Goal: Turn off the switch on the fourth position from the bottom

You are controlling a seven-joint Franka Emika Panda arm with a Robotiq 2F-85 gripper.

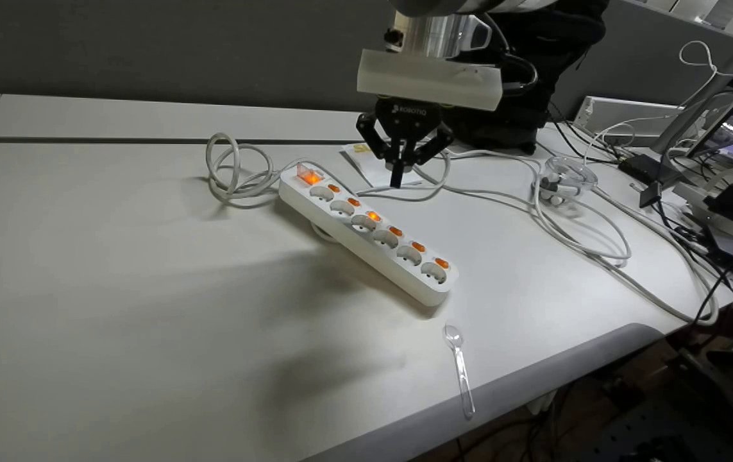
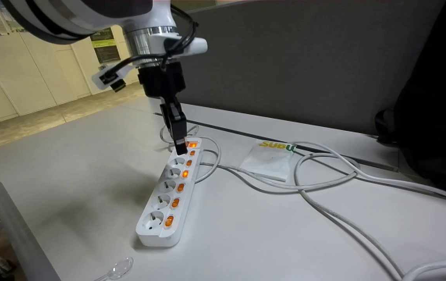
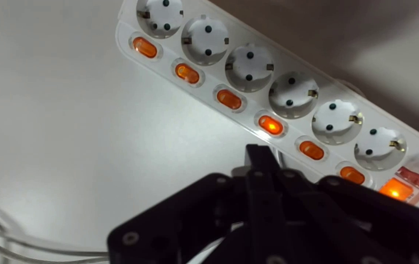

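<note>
Gripper [image 3: 260, 153]: looms closest in the wrist view; hangs tip-down, higher than the power strip [image 1: 361, 239], off one long edge and apart.
Jaws: stand together as one slim black tip, narrow; show near the middle of the power strip in the wrist view.
Power strip: lies flat on the worktop [image 1: 116, 308], slantwise in both exterior views; carries six round sockets [image 3: 249, 66] in a row and six small orange switches [image 3: 230, 99] alongside.
Main switch [image 3: 395, 189]: glows orange at one end of the power strip, just beside a reddish see-through piece [image 3: 414, 176].
Fourth switch [image 3: 271, 125]: glows as well; sits partway along the power strip, counting from the end opposite the main switch; shines brighter than the five other small switches.
Spoon [image 1: 462, 371]: lies near the end of the power strip opposite the main switch; looks clear; in an exterior view, reaches onto the grey worktop edge [image 1: 533, 381].
Cable coil [image 1: 236, 163]: loops in white beside the main-switch end of the power strip.
Paper [image 2: 267, 162]: rests on the switch side of the power strip; bears yellow and green lettering.
Black bag [image 1: 555, 38]: stands well apart from the power strip, on the same side.
</note>
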